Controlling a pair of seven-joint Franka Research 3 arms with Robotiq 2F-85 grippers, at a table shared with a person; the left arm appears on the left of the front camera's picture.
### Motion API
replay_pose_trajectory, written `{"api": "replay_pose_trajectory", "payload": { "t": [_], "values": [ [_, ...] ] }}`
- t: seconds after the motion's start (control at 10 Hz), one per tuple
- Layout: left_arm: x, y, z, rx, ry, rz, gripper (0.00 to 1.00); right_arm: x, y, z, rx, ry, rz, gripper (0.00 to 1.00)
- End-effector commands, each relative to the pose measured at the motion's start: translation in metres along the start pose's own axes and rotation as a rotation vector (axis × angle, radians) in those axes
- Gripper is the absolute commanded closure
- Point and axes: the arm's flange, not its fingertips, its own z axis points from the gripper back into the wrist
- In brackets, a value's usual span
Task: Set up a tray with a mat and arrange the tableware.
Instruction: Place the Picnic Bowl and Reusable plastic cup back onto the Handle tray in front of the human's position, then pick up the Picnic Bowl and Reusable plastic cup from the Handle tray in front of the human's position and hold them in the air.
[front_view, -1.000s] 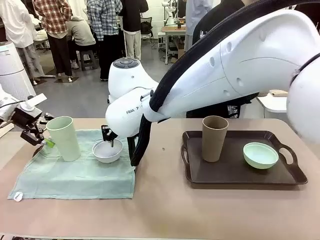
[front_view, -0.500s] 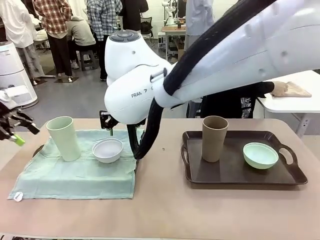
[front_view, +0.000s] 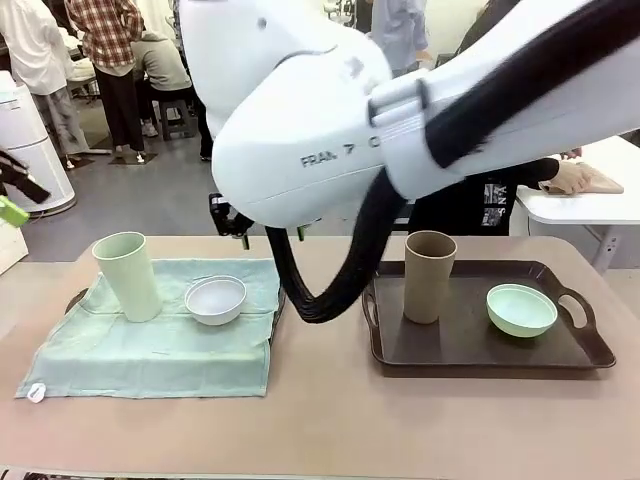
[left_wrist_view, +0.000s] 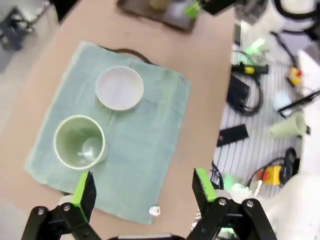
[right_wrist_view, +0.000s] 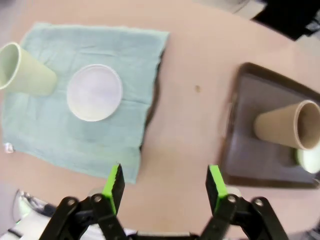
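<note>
A pale green mat (front_view: 150, 340) lies over a dark tray whose rim (front_view: 277, 318) peeks out at the mat's right side. On the mat stand the pale green tumbler (front_view: 127, 275) and the white bowl (front_view: 215, 299). A second dark tray (front_view: 480, 345) at the right holds the tan tumbler (front_view: 429, 275) and the mint bowl (front_view: 521, 309). My left gripper (front_view: 14, 198) hangs open at the far left, high above the mat (left_wrist_view: 135, 140). My right gripper (right_wrist_view: 165, 185) is open and empty, high over the bare table between the mat (right_wrist_view: 100, 130) and the right tray (right_wrist_view: 250, 150).
My right arm (front_view: 330, 130) spans the upper front view and hides the person behind it; one hand (front_view: 572, 178) rests on a white side table at the right. Bare tabletop (front_view: 330, 400) runs along the near edge. Cables and tools lie beyond the table edge (left_wrist_view: 250, 90).
My right gripper has risen from beside the white bowl to well above the table. My left gripper has drawn away from the green tumbler, up and to the left.
</note>
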Motion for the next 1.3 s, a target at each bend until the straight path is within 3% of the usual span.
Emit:
{"api": "replay_pose_trajectory", "payload": {
  "t": [0.0,0.2,0.3,0.4,1.2],
  "values": [
    [0.028,-0.016,-0.034,0.119,0.165,0.136,0.00,-0.015,-0.019,0.008,-0.103,-0.017,-0.052,0.16],
    [0.045,-0.013,-0.059,0.201,0.316,0.241,0.00,-0.023,-0.028,0.016,-0.174,0.042,-0.080,0.16],
    [0.046,-0.007,-0.070,0.150,0.342,0.300,0.00,-0.022,-0.032,0.012,-0.169,0.072,-0.073,0.16],
    [0.047,-0.020,-0.041,0.202,0.205,0.152,0.00,-0.015,-0.028,0.019,-0.134,0.023,-0.042,0.16],
    [0.047,-0.020,-0.041,0.202,0.205,0.152,0.00,-0.015,-0.028,0.019,-0.134,0.023,-0.042,0.16]
  ]
}}
